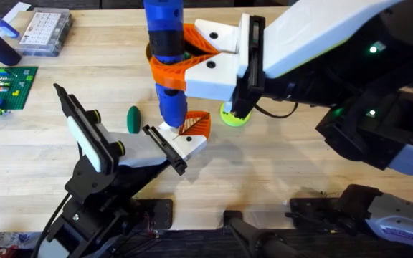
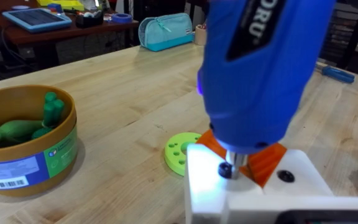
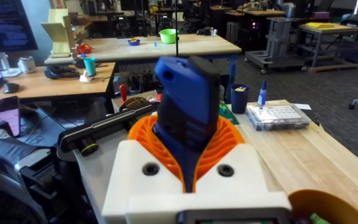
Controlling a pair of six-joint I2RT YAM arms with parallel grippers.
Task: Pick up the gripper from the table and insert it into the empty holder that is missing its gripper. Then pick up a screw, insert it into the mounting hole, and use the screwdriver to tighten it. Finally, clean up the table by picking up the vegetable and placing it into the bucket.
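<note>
My right gripper [image 1: 186, 61] is shut on the blue screwdriver [image 1: 165, 43], holding it upright between its orange ribbed fingers [image 3: 135, 180]. The tip presses on a dark screw [image 2: 225, 169] in the white holder [image 1: 186, 145] at the end of my left arm. The orange ribbed gripper [image 1: 196, 126] sits in that holder, just behind the tip. A second dark mounting hole [image 2: 284, 176] shows on the holder's face. My left gripper [image 1: 174, 147] is low over the table's middle. The dark green vegetable [image 1: 133, 120] lies on the wood to its left.
A lime-green disc [image 1: 235, 117] lies right of the holder. The brown bucket [image 2: 17, 168] holds green toy vegetables. A clear parts box [image 1: 45, 30] and a green brick plate [image 1: 4, 87] sit at the far left. A teal pouch [image 2: 166, 31] lies farther back.
</note>
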